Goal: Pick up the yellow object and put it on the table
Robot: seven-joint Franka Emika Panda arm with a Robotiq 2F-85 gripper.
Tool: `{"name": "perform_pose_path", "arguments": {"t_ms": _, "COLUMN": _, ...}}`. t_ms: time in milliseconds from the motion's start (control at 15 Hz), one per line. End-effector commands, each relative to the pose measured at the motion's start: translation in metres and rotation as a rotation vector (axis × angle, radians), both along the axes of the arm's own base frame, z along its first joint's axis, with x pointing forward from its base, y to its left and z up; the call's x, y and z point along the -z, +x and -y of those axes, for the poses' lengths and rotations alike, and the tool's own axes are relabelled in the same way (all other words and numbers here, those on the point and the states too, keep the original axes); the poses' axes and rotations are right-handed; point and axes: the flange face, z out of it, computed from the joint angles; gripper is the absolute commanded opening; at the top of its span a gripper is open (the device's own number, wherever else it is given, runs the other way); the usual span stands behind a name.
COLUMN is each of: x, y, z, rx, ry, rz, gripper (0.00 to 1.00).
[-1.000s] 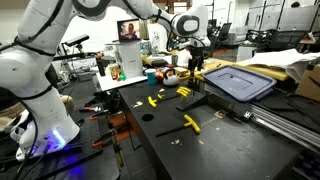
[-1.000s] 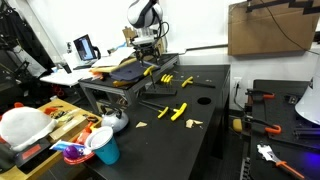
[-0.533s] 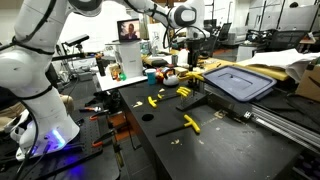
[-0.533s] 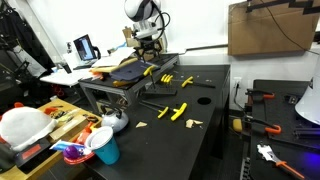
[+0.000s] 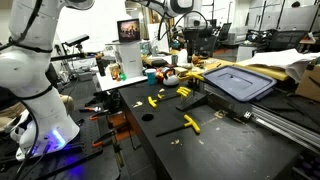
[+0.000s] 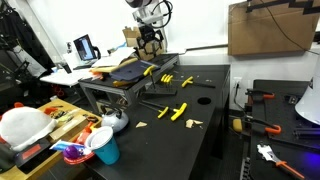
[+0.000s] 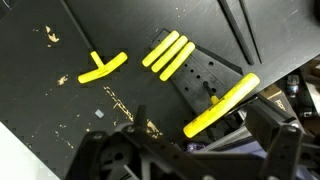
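Table (image 5: pixel 240 150) first: your arm has climbed well above it over the last second, its gripper (image 6: pixel 150 44) spread wide and empty. Upright in the black holder stands the yellow object (image 5: pixel 190 123), so release looks done. Wrist view shows all-yellow pieces (image 7: pixel 168 52) and yellow handles on dark shafts; both exterior views show the tool.

Matt black desk, glossy white arm, smooth yellow pieces.
The desk (image 5: pixel 235 150) has a flat, matt black top flecked with pale scuffs. The yellow object (image 5: pixel 190 123) has a smooth, plastic-looking yellow handle on a thin dark shaft whose material cannot be told. The three yellow bars (image 7: pixel 168 55) in the wrist view look like the same smooth plastic. The robot arm (image 5: pixel 25 70) wears glossy white shells. The mustard cloth (image 5: pixel 268 72) looks soft and creased, and the box (image 6: pixel 265 30) is plain brown cardboard.
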Motion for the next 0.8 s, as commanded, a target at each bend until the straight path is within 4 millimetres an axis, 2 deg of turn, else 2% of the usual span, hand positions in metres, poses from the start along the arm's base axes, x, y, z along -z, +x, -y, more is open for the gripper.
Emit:
{"name": "perform_pose_path", "arguments": {"t_ms": 0, "x": -0.032, "y": -0.020, "z": 0.005, "rx": -0.107, "ry": 0.020, "rz": -0.011, "gripper": 1.00}}
{"name": "perform_pose_path", "arguments": {"t_ms": 333, "x": -0.061, "y": -0.028, "z": 0.009, "rx": -0.208, "ry": 0.023, "rz": 0.000, "gripper": 1.00}}
{"name": "perform_pose_path", "arguments": {"t_ms": 733, "x": -0.087, "y": -0.037, "z": 0.002, "rx": -0.309, "ry": 0.012, "rz": 0.027, "gripper": 1.00}}
